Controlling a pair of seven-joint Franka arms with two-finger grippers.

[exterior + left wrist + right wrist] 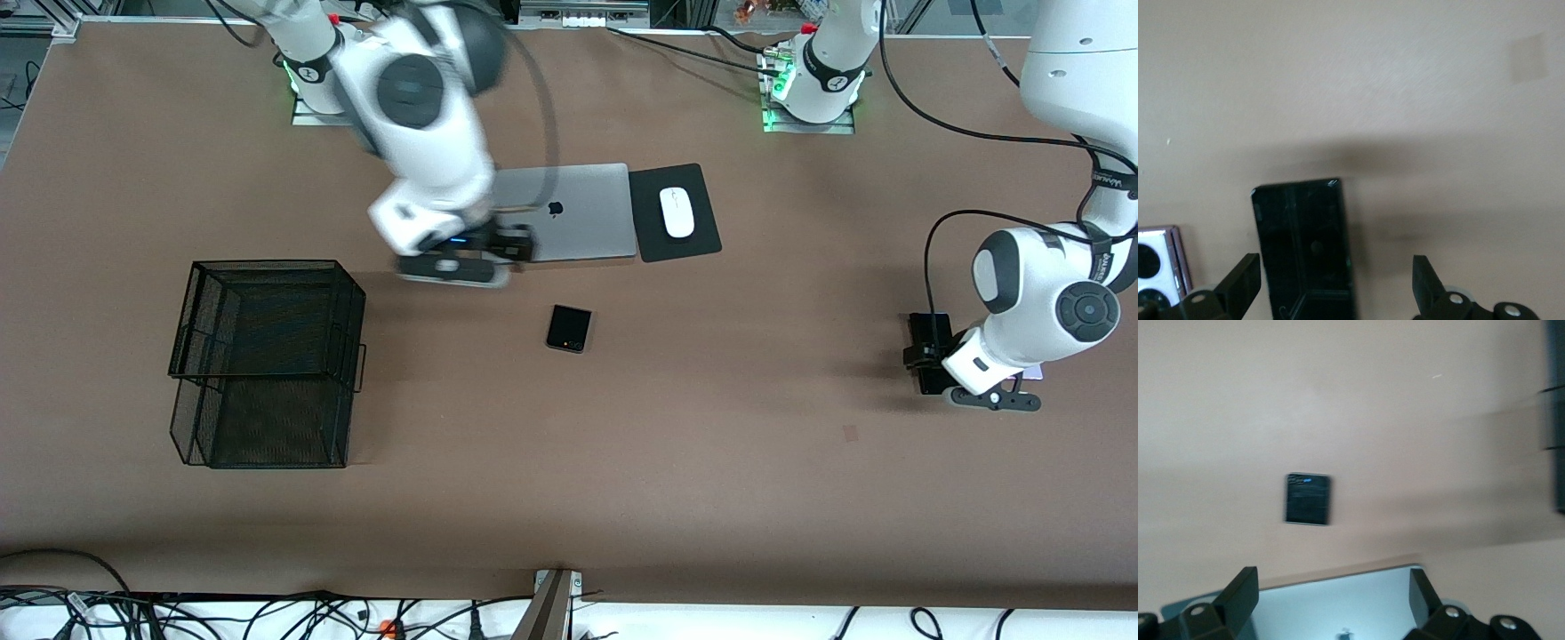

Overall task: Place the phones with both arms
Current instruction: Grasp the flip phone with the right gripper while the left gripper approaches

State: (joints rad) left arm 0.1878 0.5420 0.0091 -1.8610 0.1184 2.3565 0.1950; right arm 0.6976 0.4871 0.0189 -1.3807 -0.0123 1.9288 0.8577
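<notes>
Right gripper [1331, 600] hangs wide open over the laptop's [569, 212] edge, small black phone [569, 328] mid-table. Left gripper [1337, 280], open too, straddles the slim phone [1305, 247] by the lilac one [1158, 263].

You have open counter [711, 427] all round the small phone [569, 328]; the laptop [578, 212] and mouse [677, 212] lie farther back, the basket [267, 360] toward the right arm's end.
</notes>
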